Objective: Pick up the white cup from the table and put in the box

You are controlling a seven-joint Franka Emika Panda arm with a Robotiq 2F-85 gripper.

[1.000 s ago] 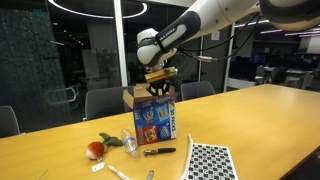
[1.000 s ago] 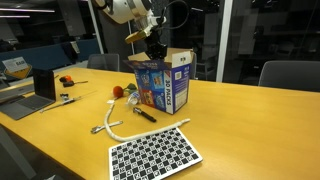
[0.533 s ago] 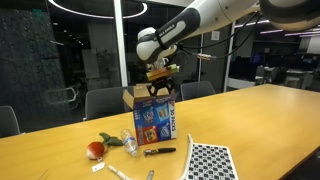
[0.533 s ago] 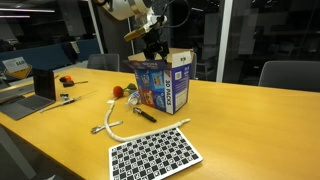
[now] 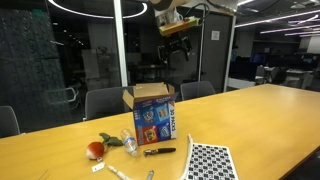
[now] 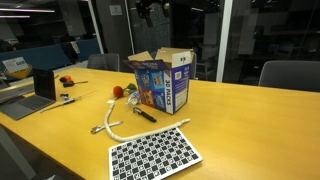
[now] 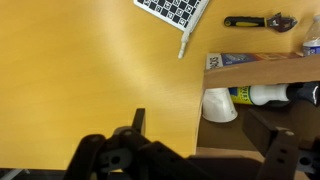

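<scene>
The white cup (image 7: pixel 220 104) lies inside the box (image 7: pixel 240 63), beside a white bottle with a yellow label (image 7: pixel 270 95). It shows only in the wrist view. The blue printed box (image 5: pixel 153 113) (image 6: pixel 163 80) stands upright on the wooden table (image 5: pixel 250 120) with its top flaps open. My gripper (image 5: pixel 177 48) (image 6: pixel 152 9) hangs high above the box near the top of both exterior views. In the wrist view the gripper (image 7: pixel 210 150) is open with nothing between its dark fingers.
On the table beside the box lie a red fruit with green leaves (image 5: pixel 95 150), a small clear thing (image 5: pixel 127 141), a black-handled tool (image 5: pixel 160 151) and a checkered sheet (image 5: pixel 210 161). A white cord (image 6: pixel 110 125) and a laptop (image 6: pixel 40 85) lie further along. Chairs stand behind the table.
The arm has risen from just over the box's opening to high above it. The jaws have opened wide.
</scene>
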